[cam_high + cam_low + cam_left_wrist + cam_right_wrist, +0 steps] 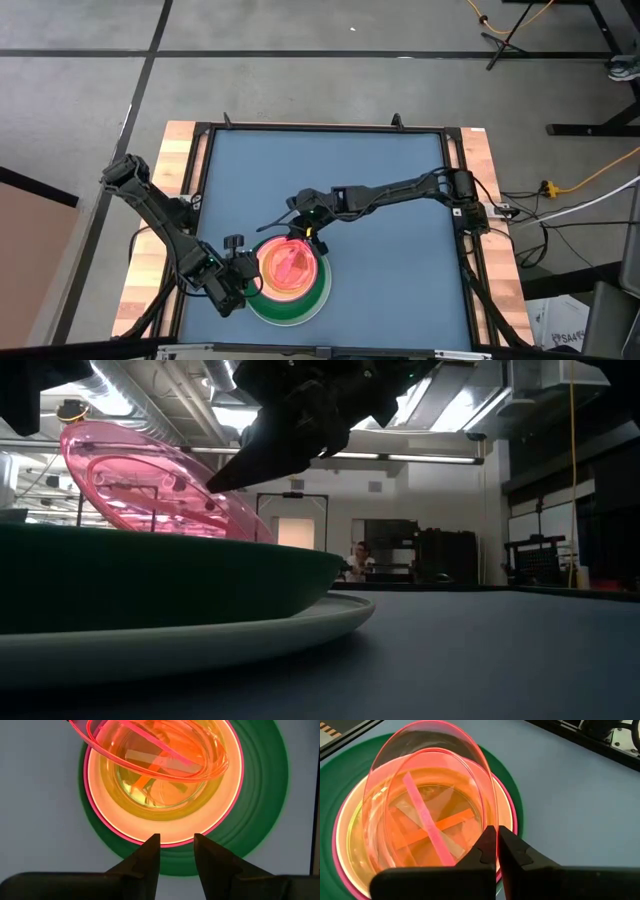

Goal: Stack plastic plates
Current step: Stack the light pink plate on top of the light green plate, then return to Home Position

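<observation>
Your right gripper (496, 851) is closed thin on the rim of the small pink plate (427, 780), which it holds tilted, the low edge resting in the stack and the high edge raised toward the worktop's left edge. Beneath it the stack reads, top down: small orange plate (420, 837), translucent yellow plate (112, 780), cream plate (150, 825), medium pink plate (107, 822), dark green plate (318, 292), white plate (250, 635). It sits near the worktop's (400, 270) front edge, left of centre. Your left gripper (176, 852) hovers just beside the stack's left side, fingers parted and holding nothing. A person (357, 560) shows far back in the room.
</observation>
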